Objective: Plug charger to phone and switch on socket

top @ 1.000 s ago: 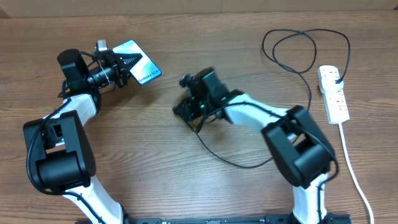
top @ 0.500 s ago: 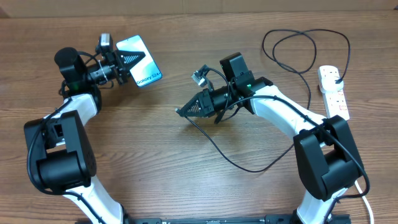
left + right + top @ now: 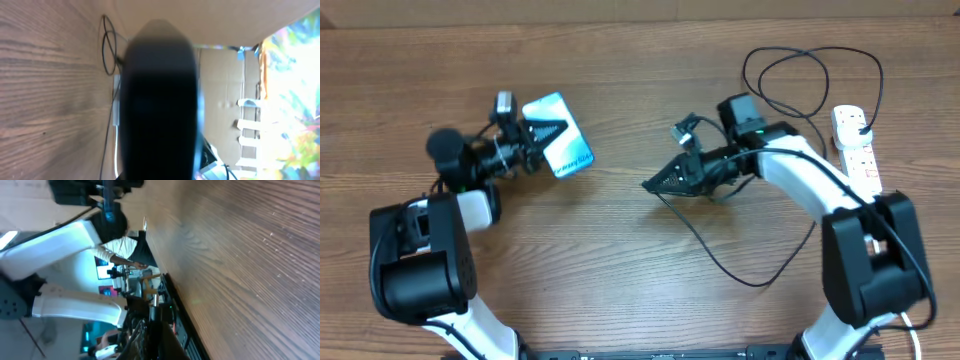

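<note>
two grips in place, plug and switch outstanding

item one, phone point(image 3: 563, 150): lit screen upward, tilted, raised off the tabletop point(image 3: 620, 310) at the left. the left fingers point(image 3: 544, 131) are pressed onto its near end. the left wrist view shows only a dark blur between them.

item two, charger point(image 3: 760, 284): the free end meets the right fingers point(image 3: 665, 181), which are pressed together on it as far as the overhead view shows. the tip itself is small and silver, visible just beyond the fingers in the right wrist view. the slack sags toward the front edge, then loops up at the back to a black plug seated in the socket point(image 3: 857, 152) at the far right.

item three, socket: lying flat with its thick white cord point(image 3: 886, 262) trailing forward. the switch position cannot be read.

status: both parts appear to be in hand, yet tip and phone sit well apart, so the plugging-in is not done. the socket switch is untouched by either arm, so that step is judged still to come.

change against the earlier overhead frames: the phone has come down and inward toward the middle. the right fingers have swung out from the centre to the right and now point left at the phone, dragging the cable slack with them. the socket has not shifted.
</note>
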You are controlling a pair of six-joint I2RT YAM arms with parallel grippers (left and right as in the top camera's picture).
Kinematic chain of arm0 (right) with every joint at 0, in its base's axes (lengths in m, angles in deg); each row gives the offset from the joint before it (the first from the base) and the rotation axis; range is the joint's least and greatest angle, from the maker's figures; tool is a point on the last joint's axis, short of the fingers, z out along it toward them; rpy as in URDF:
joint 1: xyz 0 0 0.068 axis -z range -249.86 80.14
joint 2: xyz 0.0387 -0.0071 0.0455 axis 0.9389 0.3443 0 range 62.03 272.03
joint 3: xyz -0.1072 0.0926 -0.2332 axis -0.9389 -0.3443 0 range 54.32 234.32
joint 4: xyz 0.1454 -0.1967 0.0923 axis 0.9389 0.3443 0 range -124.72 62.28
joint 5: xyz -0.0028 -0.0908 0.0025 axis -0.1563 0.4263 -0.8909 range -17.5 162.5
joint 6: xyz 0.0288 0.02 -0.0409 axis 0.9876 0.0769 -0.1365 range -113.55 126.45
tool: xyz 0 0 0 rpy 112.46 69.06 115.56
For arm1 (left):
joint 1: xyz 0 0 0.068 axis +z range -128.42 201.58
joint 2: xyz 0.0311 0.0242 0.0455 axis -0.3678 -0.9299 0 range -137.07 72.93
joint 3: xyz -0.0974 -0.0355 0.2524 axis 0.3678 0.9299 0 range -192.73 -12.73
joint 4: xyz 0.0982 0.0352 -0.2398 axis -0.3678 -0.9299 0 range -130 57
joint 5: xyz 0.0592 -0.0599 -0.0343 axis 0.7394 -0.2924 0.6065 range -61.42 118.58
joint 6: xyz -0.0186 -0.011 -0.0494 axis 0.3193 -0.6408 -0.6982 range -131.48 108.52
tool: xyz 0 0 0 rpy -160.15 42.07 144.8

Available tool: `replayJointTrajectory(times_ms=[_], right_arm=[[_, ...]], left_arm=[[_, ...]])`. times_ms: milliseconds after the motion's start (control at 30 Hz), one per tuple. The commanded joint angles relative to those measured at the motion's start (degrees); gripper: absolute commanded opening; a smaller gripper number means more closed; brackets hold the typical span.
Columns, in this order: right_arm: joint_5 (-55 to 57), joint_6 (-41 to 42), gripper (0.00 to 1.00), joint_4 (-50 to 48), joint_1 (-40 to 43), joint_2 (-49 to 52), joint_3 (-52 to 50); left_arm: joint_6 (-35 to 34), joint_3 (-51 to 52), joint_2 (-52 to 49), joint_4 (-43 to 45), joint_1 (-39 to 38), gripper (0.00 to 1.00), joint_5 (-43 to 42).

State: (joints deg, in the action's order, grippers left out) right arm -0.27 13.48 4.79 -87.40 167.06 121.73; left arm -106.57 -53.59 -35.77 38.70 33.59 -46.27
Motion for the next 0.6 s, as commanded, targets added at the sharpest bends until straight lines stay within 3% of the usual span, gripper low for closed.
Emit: replayJointTrajectory(times_ms=[0,233,433,567], right_arm=[[-4.7,-2.6,0.04,-2.0,-1.9,-3.1,-4.1],[-7.4,-4.5,0.04,-3.4,2.7,-7.1,-16.5],[-7.5,-5.6,0.04,-3.4,12.9,-15.0,-24.8],[-7.9,1.3,0.04,-8.3,10.6,-15.6,-24.8]], left_arm=[[-6.4,2.1,3.6,5.5,-1.6,0.05,3.7],[-6.3,2.2,3.5,1.2,-6.7,0.04,6.4],[0.3,1.6,3.5,-9.8,-11.4,0.04,9.9],[3.5,0.1,3.5,-11.9,-14.8,0.04,10.8]])
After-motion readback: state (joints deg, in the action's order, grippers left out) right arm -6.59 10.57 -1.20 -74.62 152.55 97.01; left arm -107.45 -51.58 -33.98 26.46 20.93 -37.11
